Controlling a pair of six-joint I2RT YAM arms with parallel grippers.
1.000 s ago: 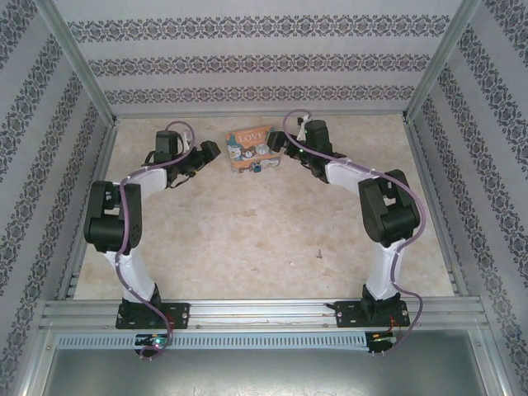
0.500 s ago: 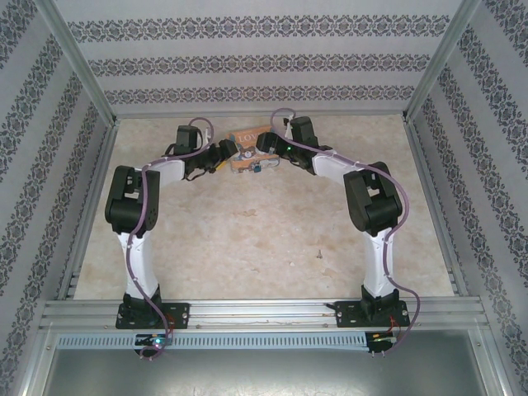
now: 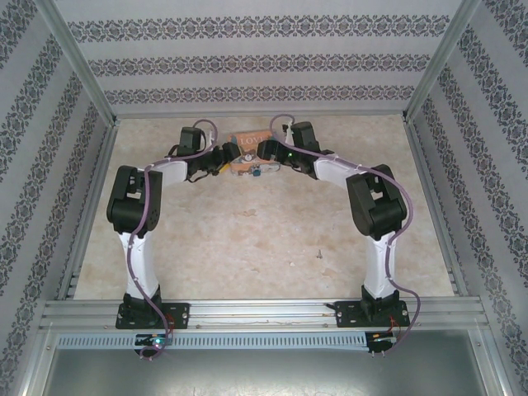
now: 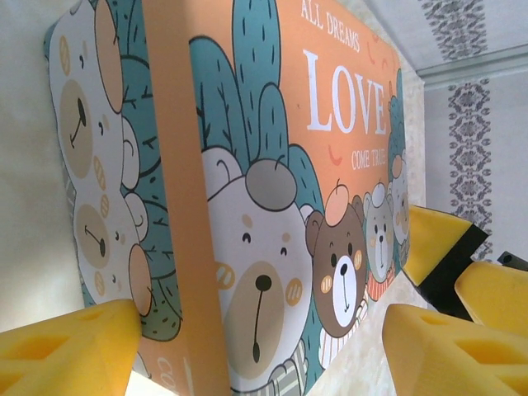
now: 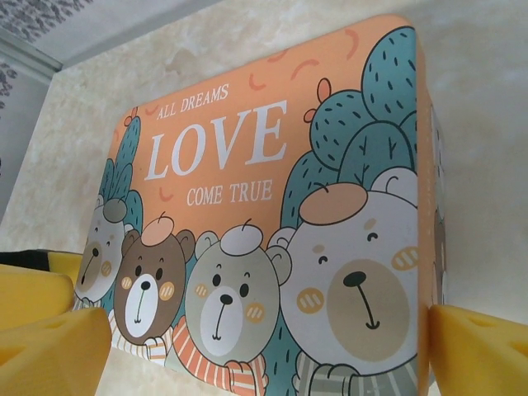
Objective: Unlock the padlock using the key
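Beside tin box (image 3: 250, 139), padlock (image 3: 257, 171) barely discernible.

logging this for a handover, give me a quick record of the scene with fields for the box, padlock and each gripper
tin box: orange, lying flat on the table, far middle
padlock: teal, by the box's near edge; shackle too small to tell
left gripper: jaws partly shut, straddling the box
right gripper: jaws wide, straddling the box from the opposite side
contact with box: cannot tell
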